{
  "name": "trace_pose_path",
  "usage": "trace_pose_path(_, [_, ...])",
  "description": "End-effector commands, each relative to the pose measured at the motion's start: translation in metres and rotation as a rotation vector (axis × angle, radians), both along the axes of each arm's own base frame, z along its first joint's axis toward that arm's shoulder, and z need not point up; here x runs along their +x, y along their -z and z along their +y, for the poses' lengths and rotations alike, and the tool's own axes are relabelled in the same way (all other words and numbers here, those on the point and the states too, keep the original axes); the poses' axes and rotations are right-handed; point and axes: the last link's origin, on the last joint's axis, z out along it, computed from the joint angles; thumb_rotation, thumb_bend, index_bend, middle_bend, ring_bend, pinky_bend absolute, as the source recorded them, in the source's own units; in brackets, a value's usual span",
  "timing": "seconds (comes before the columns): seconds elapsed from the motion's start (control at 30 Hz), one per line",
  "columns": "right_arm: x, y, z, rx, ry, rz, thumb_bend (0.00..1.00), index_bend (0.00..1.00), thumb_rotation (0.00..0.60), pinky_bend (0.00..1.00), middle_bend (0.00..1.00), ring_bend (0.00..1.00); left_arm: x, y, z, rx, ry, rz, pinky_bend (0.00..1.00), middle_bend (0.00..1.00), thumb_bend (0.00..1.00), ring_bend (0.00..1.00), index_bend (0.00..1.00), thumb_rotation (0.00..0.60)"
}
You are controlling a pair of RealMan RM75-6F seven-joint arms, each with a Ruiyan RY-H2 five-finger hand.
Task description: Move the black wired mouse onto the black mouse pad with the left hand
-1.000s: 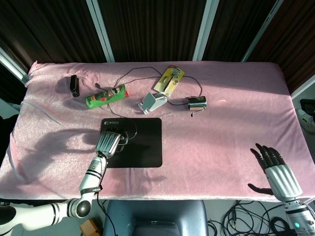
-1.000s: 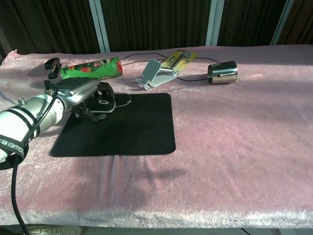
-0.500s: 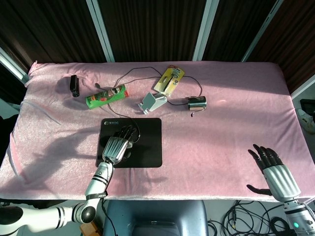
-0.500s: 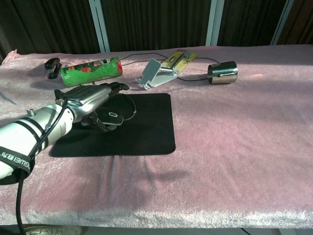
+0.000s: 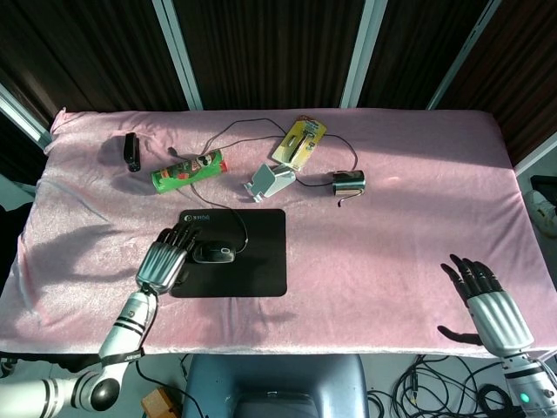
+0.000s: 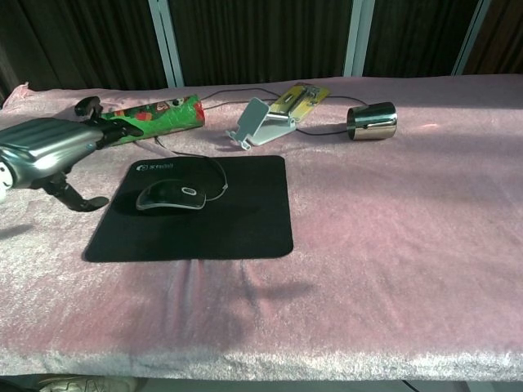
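The pink-covered table (image 5: 392,218) carried everything. The pad (image 5: 252,261) lay near its front edge, left of the middle, and the mouse (image 5: 215,252) sat on the pad's left half, its cable running off toward the back. The left hand (image 5: 164,259) hovered just beside the pad's left edge, fingers apart, holding nothing, clear of the mouse. The right hand (image 5: 487,300) rested at the front right corner, fingers spread, empty

Black wired mouse (image 6: 167,196): lies on flat black rectangular mouse pad (image 6: 245,220), left part. Silver left hand (image 6: 51,151): beside pad's left edge, fingers spread, holding nothing. Pink velvet tablecloth (image 6: 392,237) beneath.
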Motion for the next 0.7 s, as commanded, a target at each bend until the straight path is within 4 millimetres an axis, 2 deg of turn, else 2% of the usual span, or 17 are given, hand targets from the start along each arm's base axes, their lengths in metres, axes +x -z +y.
trace_pose_path(0.03, [0.001,0.001,-0.001,-0.008,0.003,-0.001,0.22,0.0,0.6,0.21,0.0,0.0,-0.046,-0.053,-0.033,0.063,-0.095,0.043,0.16,0.0,0.32,0.0,0.0,0.6])
trace_pose_path(0.07, [0.001,0.001,-0.002,-0.016,0.004,-0.001,0.22,0.0,0.6,0.21,0.0,0.0,-0.055,-0.066,-0.045,0.113,-0.123,0.043,0.16,0.0,0.32,0.0,0.0,0.6])
trace_pose_path(0.17, [0.001,0.003,-0.004,-0.042,0.017,0.002,0.22,0.0,0.6,0.21,0.0,0.0,-0.069,-0.087,-0.08,0.234,-0.099,-0.009,0.16,0.0,0.32,0.0,0.0,0.6])
trace_pose_path(0.3, [0.002,0.005,-0.006,-0.063,0.031,0.005,0.22,0.0,0.6,0.21,0.0,0.0,-0.094,-0.095,-0.115,0.248,-0.078,-0.102,0.13,0.0,0.32,0.0,0.0,0.6])
trace_pose_path(0.4, [0.003,0.006,-0.005,-0.07,0.028,0.008,0.22,0.0,0.6,0.21,0.0,0.0,-0.105,-0.099,-0.125,0.227,-0.055,-0.08,0.1,0.0,0.32,0.0,0.0,0.6])
trace_pose_path(0.7, [0.002,0.008,-0.003,-0.066,0.028,0.024,0.22,0.0,0.6,0.21,0.0,0.0,-0.112,-0.102,-0.133,0.216,-0.036,-0.098,0.1,0.0,0.33,0.0,0.0,0.6])
